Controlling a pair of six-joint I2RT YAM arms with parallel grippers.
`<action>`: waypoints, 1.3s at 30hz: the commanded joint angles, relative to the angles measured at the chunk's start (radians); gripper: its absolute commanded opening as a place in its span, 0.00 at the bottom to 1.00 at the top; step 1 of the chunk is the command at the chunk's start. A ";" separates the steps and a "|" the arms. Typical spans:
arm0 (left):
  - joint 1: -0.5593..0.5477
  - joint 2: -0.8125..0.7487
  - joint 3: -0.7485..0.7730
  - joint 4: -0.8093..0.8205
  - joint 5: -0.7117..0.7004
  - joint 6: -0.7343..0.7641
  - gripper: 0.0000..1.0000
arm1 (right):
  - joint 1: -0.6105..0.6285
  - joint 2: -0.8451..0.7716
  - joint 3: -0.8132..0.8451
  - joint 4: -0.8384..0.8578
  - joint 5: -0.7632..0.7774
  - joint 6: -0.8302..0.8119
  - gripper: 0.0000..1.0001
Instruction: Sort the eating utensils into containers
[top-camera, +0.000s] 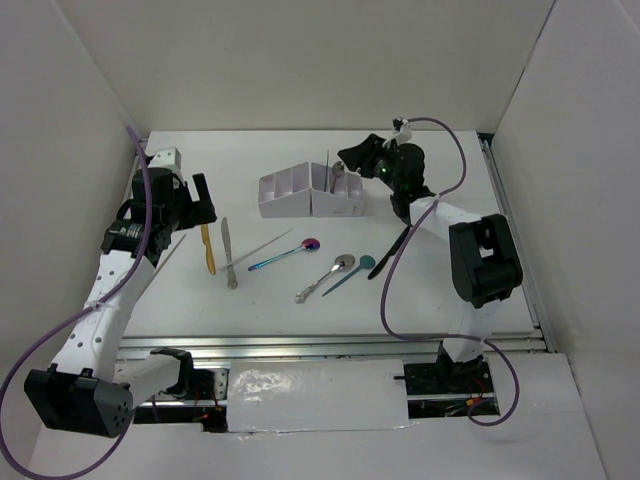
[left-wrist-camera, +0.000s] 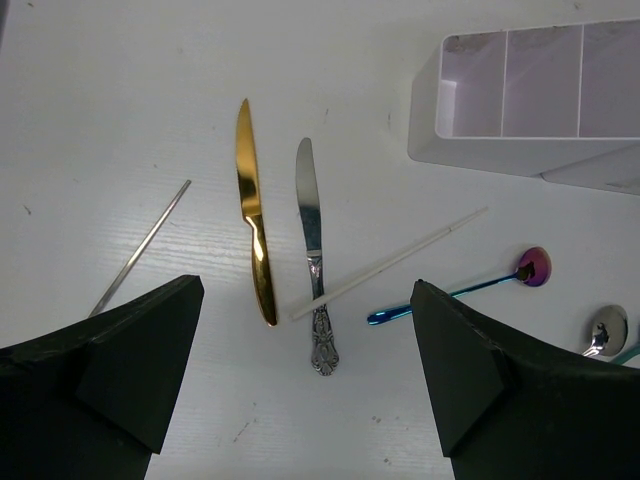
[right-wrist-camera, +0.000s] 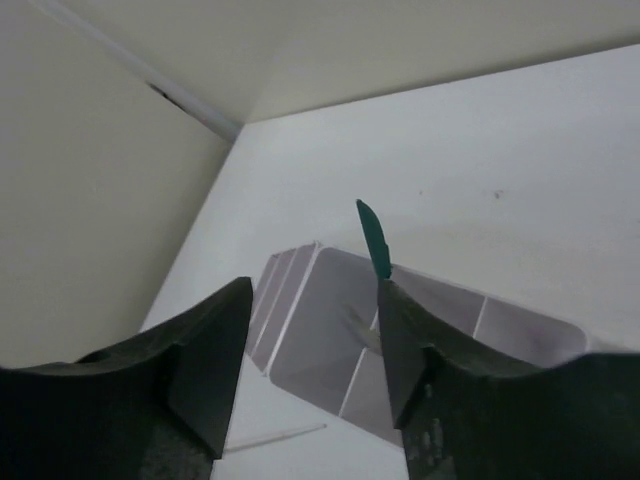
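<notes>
While the left gripper (left-wrist-camera: 305, 290) hangs jaws apart over the slim gold metal knife (left-wrist-camera: 252, 215), flat on the white table (left-wrist-camera: 100, 100), it looks light, stiff and slippery: pinch mid-handle. The right gripper (right-wrist-camera: 315, 290) is spread above the white divided organizer box (top-camera: 290, 207).

Below my left gripper (left-wrist-camera: 305, 292) the white table (left-wrist-camera: 120, 100) carries a gold knife (left-wrist-camera: 255, 225) and a silver knife (left-wrist-camera: 313, 250) side by side. A thin white stick (left-wrist-camera: 390, 262) crosses the silver handle, and a thin silver stick (left-wrist-camera: 140, 245) lies off to the left. To the gripper's right lie an iridescent spoon (top-camera: 285, 255), a silver spoon (top-camera: 325, 278), a teal spoon (top-camera: 350, 273) and a black knife (top-camera: 390, 252). The white organizer box (top-camera: 310, 195) sits under my right gripper (right-wrist-camera: 312, 290).
</notes>
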 joint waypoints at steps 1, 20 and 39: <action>0.000 0.000 0.024 0.019 0.012 0.008 0.99 | 0.010 -0.069 0.072 -0.116 0.041 -0.057 0.63; -0.002 -0.009 -0.007 -0.015 0.033 -0.015 0.99 | -0.009 -0.540 -0.196 -0.960 0.501 -0.021 0.57; -0.003 -0.023 -0.033 -0.022 0.033 0.019 0.99 | 0.108 -0.269 -0.342 -0.947 0.581 0.265 0.55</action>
